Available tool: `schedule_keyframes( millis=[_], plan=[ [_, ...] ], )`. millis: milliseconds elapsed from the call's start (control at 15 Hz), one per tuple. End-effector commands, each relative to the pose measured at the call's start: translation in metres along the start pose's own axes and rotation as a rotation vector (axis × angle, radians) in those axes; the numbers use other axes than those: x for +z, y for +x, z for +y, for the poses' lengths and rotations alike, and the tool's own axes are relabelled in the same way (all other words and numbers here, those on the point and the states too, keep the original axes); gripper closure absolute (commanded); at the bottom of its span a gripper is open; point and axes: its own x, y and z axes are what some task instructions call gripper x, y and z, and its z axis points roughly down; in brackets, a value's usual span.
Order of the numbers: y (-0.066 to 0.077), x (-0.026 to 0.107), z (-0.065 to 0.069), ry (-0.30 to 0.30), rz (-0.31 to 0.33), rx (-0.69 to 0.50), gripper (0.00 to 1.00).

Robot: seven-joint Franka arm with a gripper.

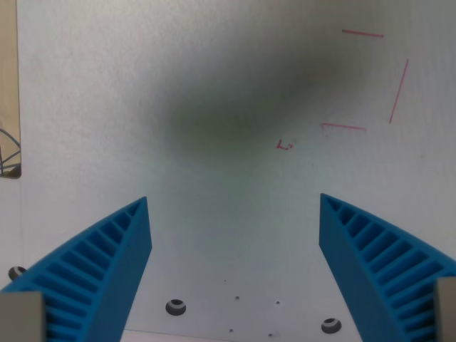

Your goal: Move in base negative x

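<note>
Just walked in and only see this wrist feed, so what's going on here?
Nothing is being handled. The gripper is open and empty, its two blue ribbed fingers spread wide above a white board. Thin red pen lines sit at the wrist view's upper right, and a few screw holes show near the bottom.

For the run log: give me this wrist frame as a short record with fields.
view: wrist camera looking down on a white board
gripper: gripper open, nothing between the blue ribbed fingers
held object: none
surface marks: red lines at the wrist view's upper right, small red mark near centre
hardware: screw holes near the bottom edge
shadow: dark blurred patch across the middle of the board
edge: wooden strip at the wrist view's far left
</note>
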Motion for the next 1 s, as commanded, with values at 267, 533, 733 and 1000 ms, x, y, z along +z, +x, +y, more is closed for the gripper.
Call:
schedule_keyframes(
  millis=[267,533,733,1000],
  plan=[
    [-0.02,-0.001,-0.007,0.0,0.004,0.0,0.0],
    [-0.04,0.001,-0.015,0.0,0.004,0.0,0.0],
    [-0.055,0.003,-0.021,0.0,0.004,0.0,0.0],
    [-0.075,0.006,-0.029,0.0,0.004,0.0,0.0]
  ],
)
